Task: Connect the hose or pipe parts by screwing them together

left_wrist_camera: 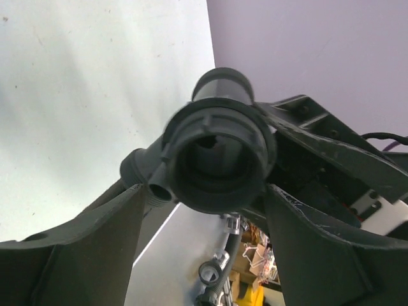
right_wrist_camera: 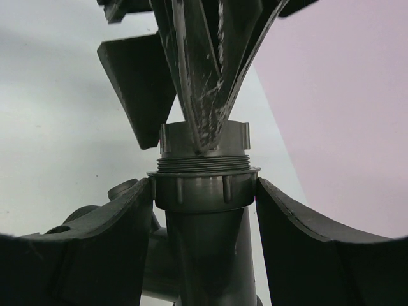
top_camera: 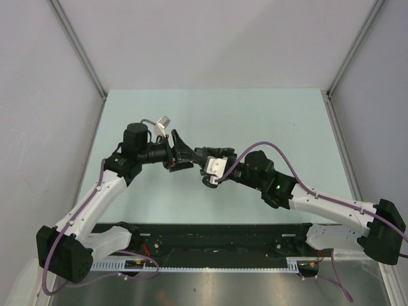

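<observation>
**Enclosure.** Pale grey walls (top_camera: 38,95) on three sides, with metal corner posts.

**Table** (top_camera: 280,121). Pale green top. A black rail (top_camera: 210,239) runs along its near edge between the two bases.

**Left arm** (top_camera: 95,191). White link slopes up and right from the base. The black forearm bends at the elbow and points right toward the table's middle.

**Right arm** (top_camera: 331,204). Mirrors the left: white link slopes up and left, black forearm reaches left. The two wrists meet nose to nose over mid-table.

**Purple cables** (top_camera: 280,153). One clipped along each arm, looping at the wrist.

**Left gripper** (left_wrist_camera: 205,191). Jaws spread wide, one on either side of the fitting's round mouth. Whether the fingers touch it cannot be told.

**Right gripper** (right_wrist_camera: 204,191). Jaws clamped on the ribbed collar, one finger pressed against each side.

**Y-shaped fitting** (right_wrist_camera: 207,255). Dark grey plastic, held in the air above the table's middle by the right gripper. Its side branch (right_wrist_camera: 124,190) angles off to the left in the right wrist view.

**Threaded fitting** (right_wrist_camera: 236,137). Dark grey ring with small lugs, seated in the collar's mouth. Several turns of thread are exposed between the two parts.

**Indicator light** (top_camera: 278,187). Green, lit, on the right forearm.
</observation>
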